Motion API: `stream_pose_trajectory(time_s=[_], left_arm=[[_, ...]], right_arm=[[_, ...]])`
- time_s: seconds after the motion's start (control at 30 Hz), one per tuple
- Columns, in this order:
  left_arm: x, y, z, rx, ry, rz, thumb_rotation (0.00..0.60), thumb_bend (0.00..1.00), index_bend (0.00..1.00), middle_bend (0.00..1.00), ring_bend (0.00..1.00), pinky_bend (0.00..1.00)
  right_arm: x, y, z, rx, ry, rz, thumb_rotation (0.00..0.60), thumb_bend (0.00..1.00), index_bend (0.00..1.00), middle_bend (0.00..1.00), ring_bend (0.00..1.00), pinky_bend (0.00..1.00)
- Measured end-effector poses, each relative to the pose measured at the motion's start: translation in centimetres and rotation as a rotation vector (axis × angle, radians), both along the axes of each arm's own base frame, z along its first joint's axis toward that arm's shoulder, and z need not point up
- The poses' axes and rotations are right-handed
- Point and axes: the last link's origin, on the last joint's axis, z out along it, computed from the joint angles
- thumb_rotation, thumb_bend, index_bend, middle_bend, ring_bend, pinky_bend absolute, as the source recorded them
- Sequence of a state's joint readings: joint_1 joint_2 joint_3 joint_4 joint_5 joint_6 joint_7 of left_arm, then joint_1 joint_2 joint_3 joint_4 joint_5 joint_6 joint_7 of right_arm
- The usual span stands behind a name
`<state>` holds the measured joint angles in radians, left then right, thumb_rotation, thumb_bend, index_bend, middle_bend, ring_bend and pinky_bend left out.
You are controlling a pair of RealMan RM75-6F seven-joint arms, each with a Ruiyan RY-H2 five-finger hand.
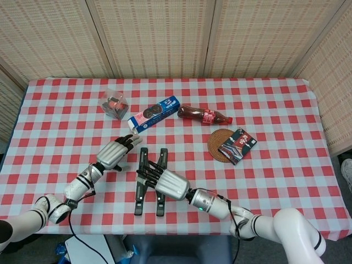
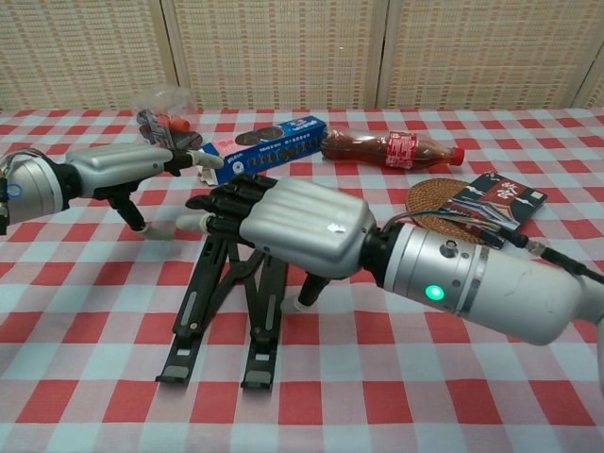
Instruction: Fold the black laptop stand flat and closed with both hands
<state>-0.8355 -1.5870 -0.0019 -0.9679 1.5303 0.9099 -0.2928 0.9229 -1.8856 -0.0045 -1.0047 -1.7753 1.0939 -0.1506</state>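
The black laptop stand [image 1: 138, 193] lies near the table's front edge, its two bars almost parallel and a narrow gap apart, with the crossed links [image 2: 243, 272] raised between them. My right hand [image 1: 168, 184] lies over the stand's middle and right bar [image 2: 259, 326], fingers stretched left across it and thumb down on the right side. It covers the upper part of the stand [image 2: 189, 316] in the chest view and its middle in the head view. My left hand [image 1: 113, 155] hovers to the left of the stand, apart from it, fingers straight and holding nothing; in the chest view the left hand [image 2: 118, 168] points right.
Behind the stand lie a blue cookie box [image 1: 154, 114], a cola bottle [image 1: 203, 115] and a clear box of small items [image 1: 114, 104]. A round coaster [image 1: 215, 144] with a dark packet [image 1: 239, 144] on it sits at the right. The front table edge is close below the stand.
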Motion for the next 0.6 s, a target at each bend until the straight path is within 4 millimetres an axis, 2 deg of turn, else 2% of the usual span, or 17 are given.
stream_pose_trajectory(time_s=[0.2,0.37,0.47,0.6], left_arm=[[-1.4,-0.1,2.2,0.058,0.035,0.007,0.6,0.22,0.0,0.0,0.0,0.16],[-2.4,-0.5,3.5,0.087,0.038,0.029,0.6,0.22,0.0,0.0,0.0,0.16],[-2.8,-0.7,3.9,0.095,0.038,0.038,0.6,0.22,0.0,0.0,0.0,0.16],[-3.3,-0.9,4.2,0.101,0.038,0.049,0.6,0.22,0.0,0.0,0.0,0.16]], right_arm=[[1.3,-1.3,1.5,0.118,0.158,0.017,0.6,0.0,0.0,0.0,0.0,0.0],[3.8,-2.8,2.3,0.196,0.319,0.057,0.6,0.0,0.0,0.0,0.0,0.0],[5.5,-3.4,2.4,0.213,0.375,0.094,0.6,0.0,0.0,0.0,0.0,0.0],[6.6,-3.9,1.9,0.22,0.44,0.132,0.6,0.0,0.0,0.0,0.0,0.0]])
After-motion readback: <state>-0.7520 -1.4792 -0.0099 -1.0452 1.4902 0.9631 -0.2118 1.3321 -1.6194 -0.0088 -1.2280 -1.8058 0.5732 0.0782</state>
